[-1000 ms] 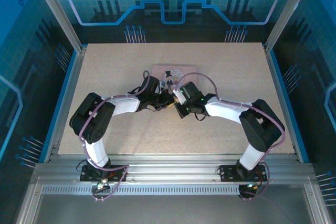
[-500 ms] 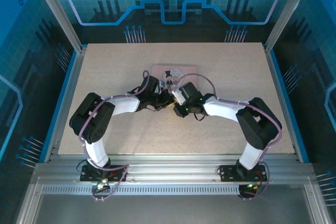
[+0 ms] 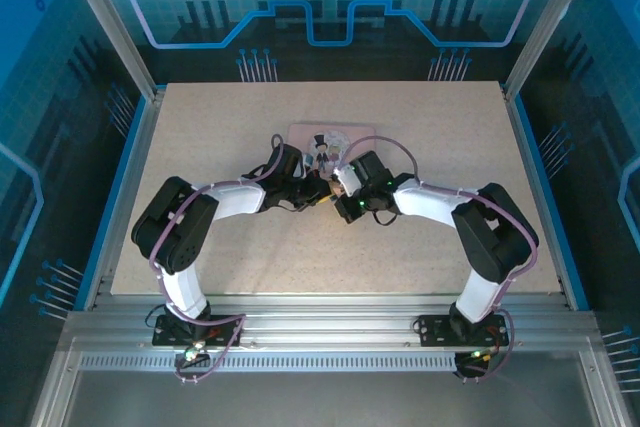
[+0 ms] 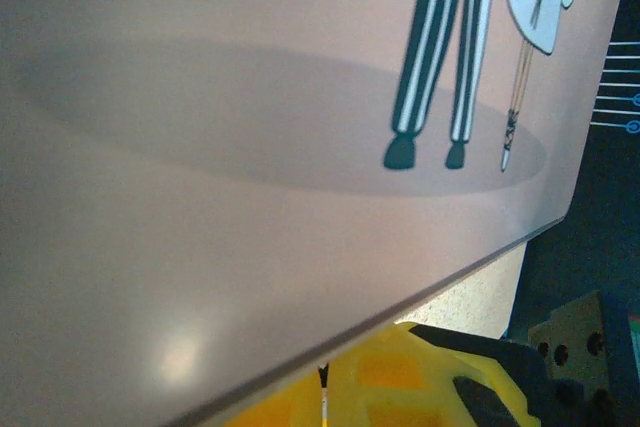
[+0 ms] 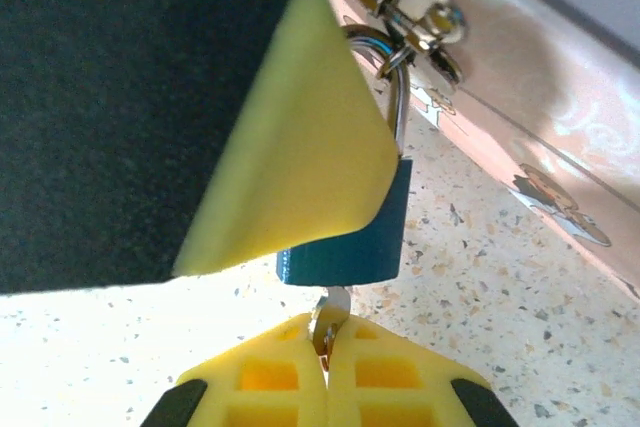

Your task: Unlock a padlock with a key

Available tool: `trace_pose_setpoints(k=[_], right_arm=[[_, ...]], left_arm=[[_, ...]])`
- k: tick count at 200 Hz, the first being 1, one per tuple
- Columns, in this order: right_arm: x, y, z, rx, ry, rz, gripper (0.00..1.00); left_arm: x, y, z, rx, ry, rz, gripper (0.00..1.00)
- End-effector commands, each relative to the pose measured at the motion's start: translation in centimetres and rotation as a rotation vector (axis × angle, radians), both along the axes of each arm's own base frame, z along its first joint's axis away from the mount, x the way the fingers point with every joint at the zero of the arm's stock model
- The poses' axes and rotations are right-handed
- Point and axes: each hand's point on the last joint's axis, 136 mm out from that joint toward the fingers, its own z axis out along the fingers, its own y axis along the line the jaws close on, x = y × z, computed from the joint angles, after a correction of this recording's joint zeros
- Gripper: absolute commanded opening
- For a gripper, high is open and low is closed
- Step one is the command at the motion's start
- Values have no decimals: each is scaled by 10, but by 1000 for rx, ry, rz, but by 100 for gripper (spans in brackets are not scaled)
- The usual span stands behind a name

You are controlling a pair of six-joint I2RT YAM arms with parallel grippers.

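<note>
Right gripper (image 5: pixel 326 335) is pinching the key (image 5: pixel 334 304), pads closed down on it. The key's tip is meeting the underside of the padlock (image 5: pixel 350 247), which is hanging from the clasp (image 5: pixel 410 2) on the pink box (image 5: pixel 520 117). Left gripper (image 4: pixel 323 392) is sitting closed, one pad (image 5: pixel 300 137) lying over the padlock body; cannot tell whether it is gripping.

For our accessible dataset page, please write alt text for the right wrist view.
The right gripper, shut on the small metal key, holds it at the bottom of the blue padlock. The padlock's shackle hangs through the clasp of a pink box on a speckled table; a large yellow pad covers part of the padlock.
</note>
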Motion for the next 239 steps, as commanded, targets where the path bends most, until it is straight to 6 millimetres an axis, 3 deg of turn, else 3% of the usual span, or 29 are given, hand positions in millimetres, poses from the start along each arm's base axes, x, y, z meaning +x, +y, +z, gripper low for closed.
trace_pose_setpoints(k=[1,10,23,48,84,141,201,213,214,215,216,218,239], right_arm=[[4,24,28,124,-30,44,0],[4,19,21,64,-41,45,0],[0,13,8,-5,-38,63,0],[-4,5,-7,-121,-57,99,0],[-3,5,-11,-163,-72,130,0],[4,3,-5,-231,-145,145,0],[4,0,0,-321,-174,233,0],[7,0,1,-346,-194,240,0],[7,0,1,-346,-195,241,0],[7,0,1,-347,-194,243,0],[7,0,1,-349,-193,244,0],[7,0,1,-349,-191,247,0],[6,1,1,-374,-178,278,0]], left_arm=[[-24,-6,-7,-35,104,-46,0],[-24,-4,-7,-27,102,-41,6],[-22,1,-7,-11,100,-21,23],[-19,15,-4,28,80,34,39],[-18,32,-3,50,73,88,39],[-18,34,-6,42,82,87,39],[-23,51,1,62,49,107,52],[-28,55,1,74,46,104,61],[-28,55,1,75,46,103,67],[-28,55,1,76,46,103,81],[-29,56,1,76,47,104,90],[-29,56,1,78,47,104,97],[-36,61,1,90,47,100,99]])
